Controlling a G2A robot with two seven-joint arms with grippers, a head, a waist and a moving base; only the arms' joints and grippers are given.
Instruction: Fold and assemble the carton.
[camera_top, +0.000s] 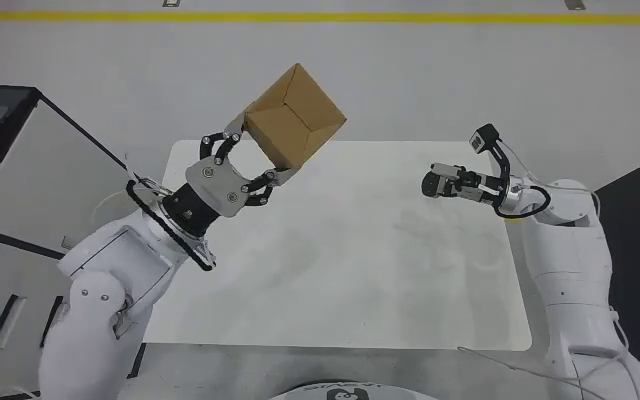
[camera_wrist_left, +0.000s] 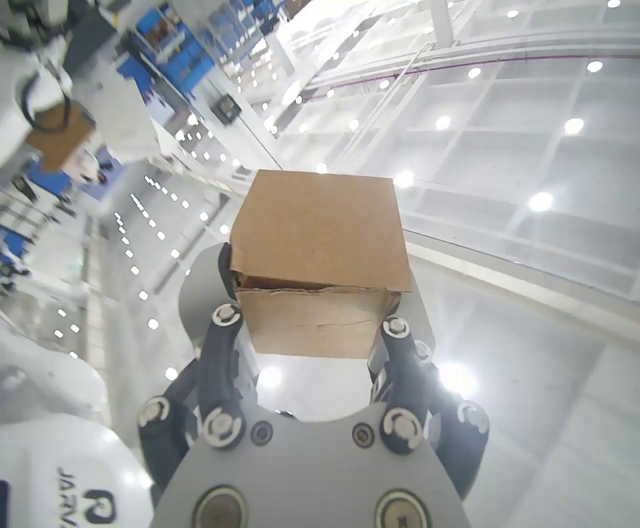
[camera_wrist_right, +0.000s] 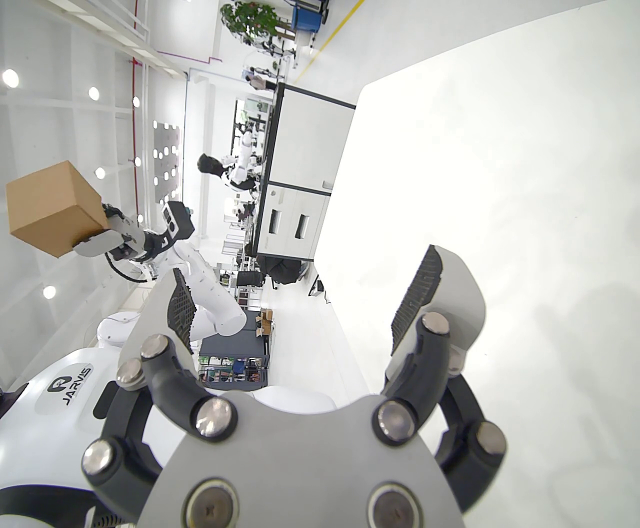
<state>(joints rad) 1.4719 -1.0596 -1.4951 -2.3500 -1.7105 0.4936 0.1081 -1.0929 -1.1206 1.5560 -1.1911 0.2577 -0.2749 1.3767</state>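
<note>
- carton (camera_top: 295, 117): a brown cardboard cube, lifted clear of the table (camera_top: 380, 260) and tilted on a corner, hanging above the table's far corner on the robot's left side.
- left gripper (camera_top: 256, 155): its two fingers are clamped on the carton's near end, one on each of two opposite sides. nothing else supports the box.
- in the left wrist view, the face between the fingers looks like a tucked flap. the seam where it meets the neighbouring face is ragged and shows a thin dark gap, so it may not be fully seated. the faces seen from above look closed and square.
- right gripper (camera_top: 432, 183): its fingers are spread apart with nothing between them. it hangs over the table's right side, well apart from the carton and pointing roughly toward it.
- step in hand, as i judge it: the folding looks almost done, with the box formed and held up. what seems left is seating that flap and putting the box down.
- the next move likely calls for the left arm to bring the carton down and level it over the table. the grip should be firm enough that the box cannot slip, but not so hard that it crushes the walls. the right gripper could then press the loose seam flush.
</note>
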